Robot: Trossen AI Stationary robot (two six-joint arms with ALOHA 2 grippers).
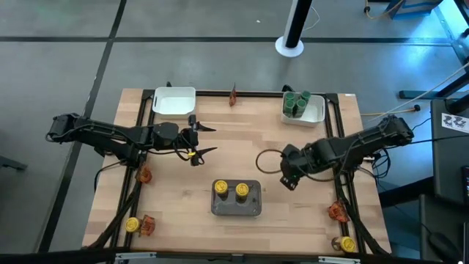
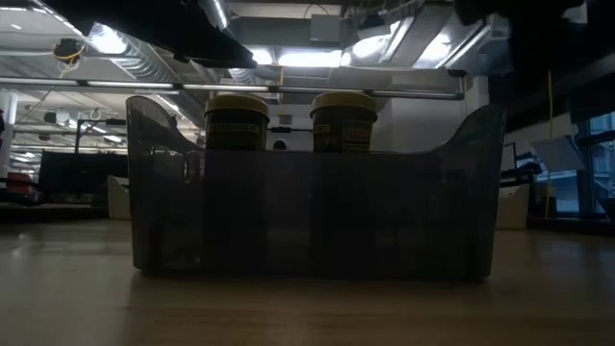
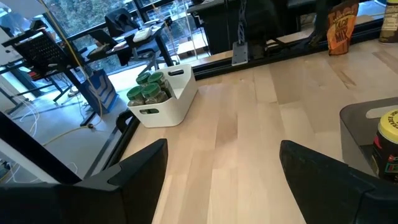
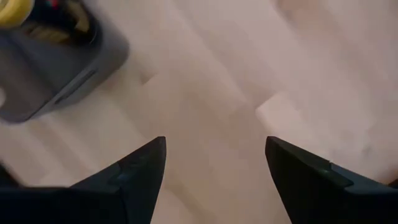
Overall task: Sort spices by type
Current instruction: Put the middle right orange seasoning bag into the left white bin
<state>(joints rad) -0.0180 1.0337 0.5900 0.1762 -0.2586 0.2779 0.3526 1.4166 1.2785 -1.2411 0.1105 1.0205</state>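
Grey tray point(image 1: 236, 209) at the table's front centre holds two yellow-lidded jars point(image 1: 230, 190). I count several green-lidded jars point(image 1: 297, 103) in one white tray point(image 1: 316, 111). Left gripper point(image 1: 199, 140) and right gripper point(image 1: 286, 178) are spread open, holding nothing.

From above, the counter point(image 1: 242, 147) is evenly and brightly lit, with soft shadows under the arms and blue light at the far right edge. The low view is dim and backlit by ceiling strip lights point(image 2: 317, 58), so the grey tray point(image 2: 307, 202) reads as a dark silhouette. The right wrist view is blurred, its 2 fingers point(image 4: 134, 180) sharp-edged.
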